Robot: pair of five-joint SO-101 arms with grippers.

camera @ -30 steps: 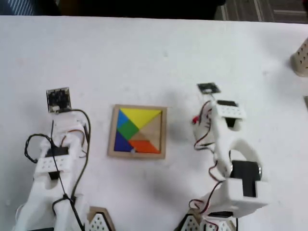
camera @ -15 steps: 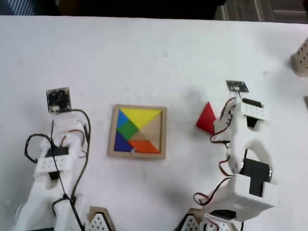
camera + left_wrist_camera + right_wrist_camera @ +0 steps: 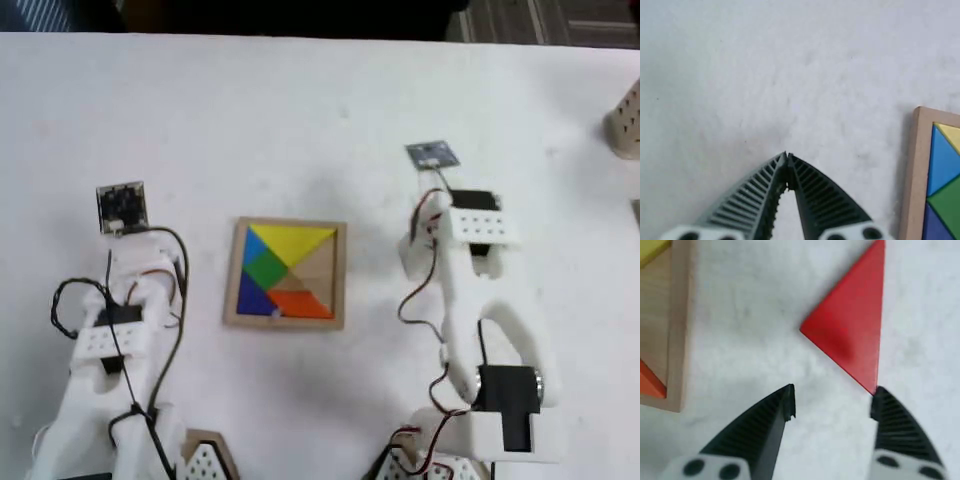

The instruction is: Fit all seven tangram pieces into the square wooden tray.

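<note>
My right arm is back over the red triangle point(image 3: 852, 325).
My right gripper point(image 3: 832, 394) gapes empty, the triangle lying just beyond its tips, beside the tray point(image 3: 677, 340); my left gripper point(image 3: 786, 156) is closed.

Site: a robotics lab or maker's test bench, by appearance. Items in support: one plain white table point(image 3: 300, 110); my two white printed arms, left arm point(image 3: 110, 345) and right arm point(image 3: 462, 290), with loose wiring point(image 3: 184, 300) exposed; a bare circuit-board camera point(image 3: 122, 205) on each wrist; perforated wooden mounts point(image 3: 205, 462) at the near edge. Also a square wooden tray point(image 3: 231, 280) with tangram pieces, lying between my arms.
</note>
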